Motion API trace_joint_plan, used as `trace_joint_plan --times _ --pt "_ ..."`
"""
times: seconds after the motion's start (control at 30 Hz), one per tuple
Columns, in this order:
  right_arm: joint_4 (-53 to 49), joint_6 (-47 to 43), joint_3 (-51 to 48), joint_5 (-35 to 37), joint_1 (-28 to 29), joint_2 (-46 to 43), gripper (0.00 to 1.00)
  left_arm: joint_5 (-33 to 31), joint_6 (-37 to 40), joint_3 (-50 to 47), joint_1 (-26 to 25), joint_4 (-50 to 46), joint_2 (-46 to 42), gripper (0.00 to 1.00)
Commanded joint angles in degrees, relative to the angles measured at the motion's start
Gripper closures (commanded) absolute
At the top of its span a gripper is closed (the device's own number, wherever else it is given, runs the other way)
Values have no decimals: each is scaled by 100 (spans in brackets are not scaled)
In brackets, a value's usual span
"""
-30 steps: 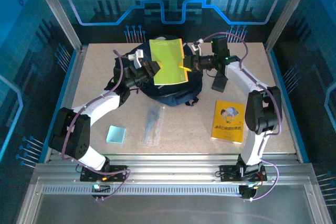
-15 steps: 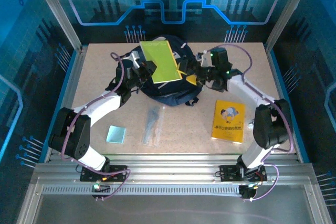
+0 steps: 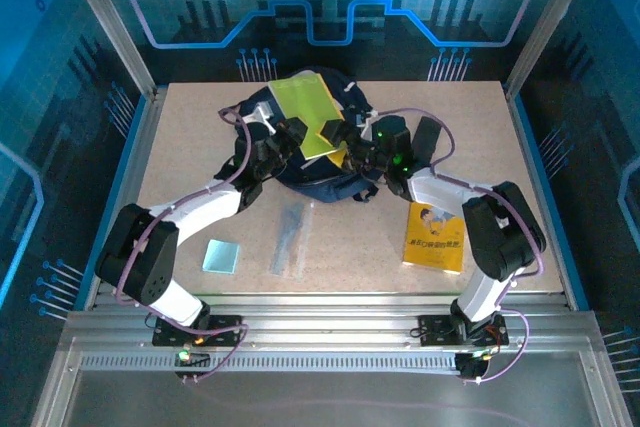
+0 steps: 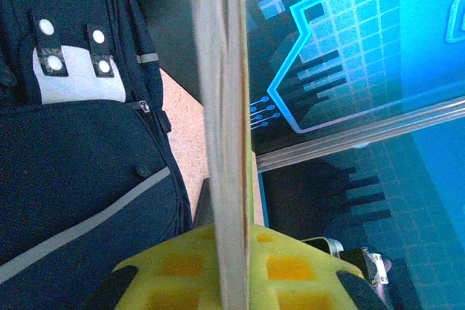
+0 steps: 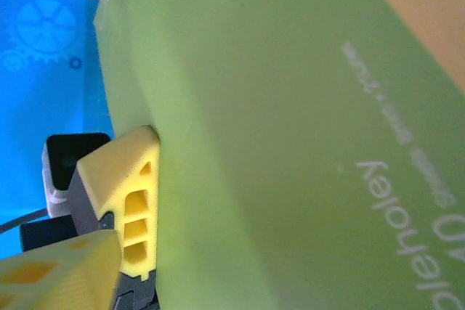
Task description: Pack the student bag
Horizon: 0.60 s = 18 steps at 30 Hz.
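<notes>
Book (image 3: 302, 107), green, one item: clamped edge-on between the closed fingers of left pincer (image 4: 232, 255). Right pincer (image 3: 345, 139) close beside left pincer, at the same book; yellow finger (image 5: 134, 194) flat against the cover, grip not readable. Bag (image 3: 322, 175), navy, directly beneath both pincers. Step judged: book into bag. Handling: keep clamp firm, tip lower edge toward the bag's mouth below, lower slowly, release only once well inside; beware snagging on fabric rim.
</notes>
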Motion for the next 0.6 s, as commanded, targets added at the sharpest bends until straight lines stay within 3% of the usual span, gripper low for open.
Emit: trace_joint_plan --times 0.0,0.13,0.17,0.3,0.37,0.47,0.57 --pt "1179 591 -180 372 73 127 48 -187 -131 -72 -75 479 33 100" --pt "779 338 -302 508 -37 -77 91 -138 -135 -73 -80 429 113 100" --pt "633 243 -321 530 -101 -152 100 -93 -104 -60 -73 390 138 93" --pt "86 -252 -428 481 -470 -493 100 244 357 204 -79 -280 197 54" --pt "-522 -675 -366 342 -714 -659 100 442 715 377 -80 -713 248 40" --pt "-1462 -1355 -323 191 -1139 -936 100 723 1354 615 -78 -1293 401 29" --pt "-2194 -1951 -457 92 -1612 -1267 100 942 2191 1053 -85 -2041 659 28"
